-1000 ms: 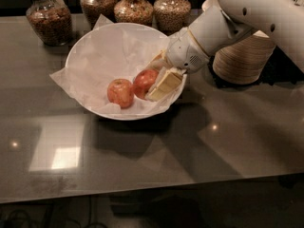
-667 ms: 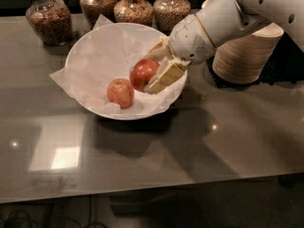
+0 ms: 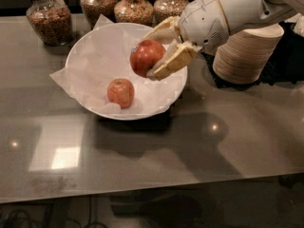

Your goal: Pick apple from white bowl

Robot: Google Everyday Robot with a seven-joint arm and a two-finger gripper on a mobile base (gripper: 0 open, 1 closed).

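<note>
**While Clamped Across Its Middle, the Apple (image 3: pixel 145 56) Is Held Above the White Bowl (image 3: pixel 95 37)**

Since the deeper red apple is pinched between the 2 tan fingers (image 3: pixel 173 61) of the gripper (image 3: pixel 151 56), the pincer is seen grasping the fruit, one finger above and one below. The apple is held in the air over the right half of the paper-lined white bowl and is touched by nothing else. A paler apple (image 3: pixel 120 92) is left lying on the crinkled paper lower down, well apart from the held one.

The fruit is judged to be firm and fairly light, with a smooth, waxy skin that could slide on flat pads. Its round shape is best taken at the widest girth, as appears to be done here. An off-centre pinch would be likely to squirt it out, and hard squeezing could bruise the flesh. A stack of paper bowls (image 3: pixel 247 53) is seen just behind the wrist.
</note>
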